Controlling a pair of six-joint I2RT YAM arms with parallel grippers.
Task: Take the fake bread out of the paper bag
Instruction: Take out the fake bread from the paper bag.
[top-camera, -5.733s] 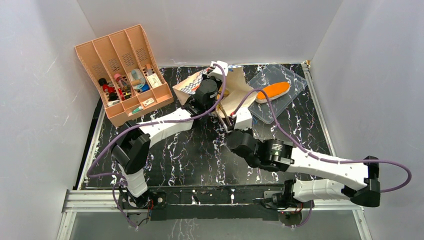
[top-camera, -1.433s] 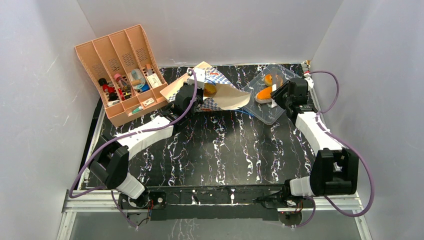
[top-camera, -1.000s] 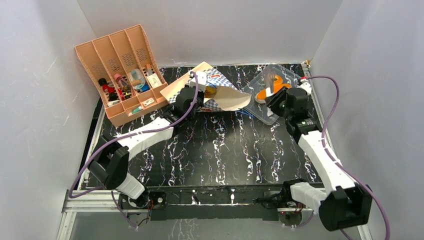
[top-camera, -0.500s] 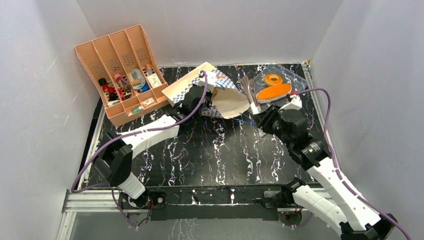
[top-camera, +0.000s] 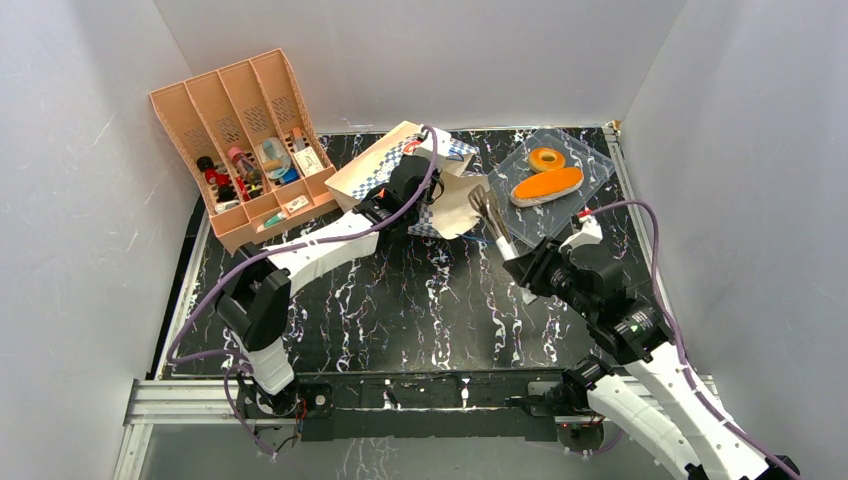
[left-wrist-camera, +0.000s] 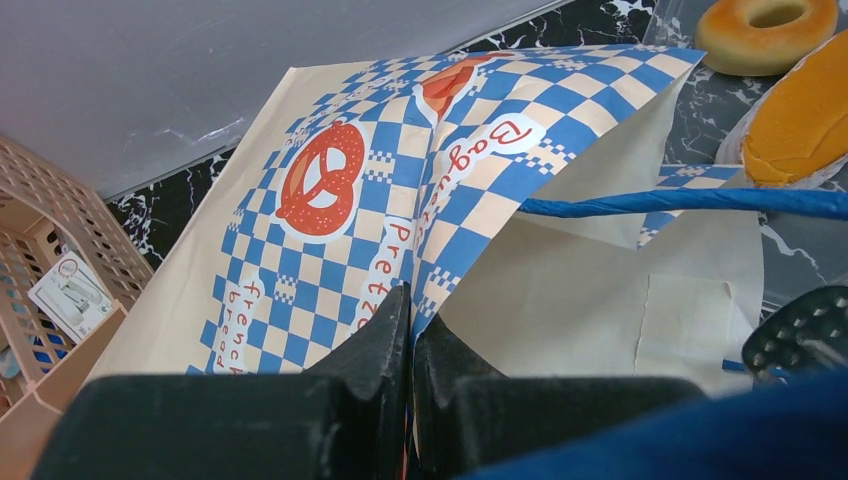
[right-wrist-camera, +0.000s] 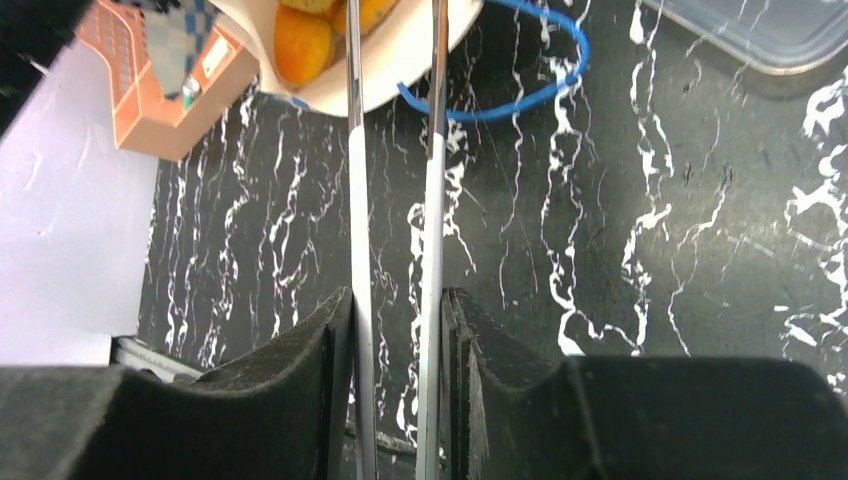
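Observation:
The paper bag (top-camera: 385, 168) lies on its side at the back, mouth facing right. My left gripper (top-camera: 418, 192) is shut on its upper rim, with the fingertips (left-wrist-camera: 400, 318) pinching the checkered edge (left-wrist-camera: 400, 190). My right gripper (top-camera: 524, 268) is shut on metal tongs (top-camera: 496, 230), whose tips sit at the bag mouth. In the right wrist view the tong arms (right-wrist-camera: 433, 180) reach to the cream opening (right-wrist-camera: 425, 55), where tan fake bread (right-wrist-camera: 303, 45) shows inside. An orange-topped loaf (top-camera: 545, 185) and a ring bagel (top-camera: 546, 158) lie in the clear tray (top-camera: 592, 160).
An orange slotted organiser (top-camera: 245, 130) full of small items stands at the back left. The bag's blue cord handle (right-wrist-camera: 520, 95) loops onto the black marbled table (top-camera: 400, 310) by the mouth. White walls close in the back and both sides.
My right arm has swung from the tray back toward the bag mouth, carrying the tongs. The bagel now lies in the tray. My left gripper has shifted right with the bag rim.

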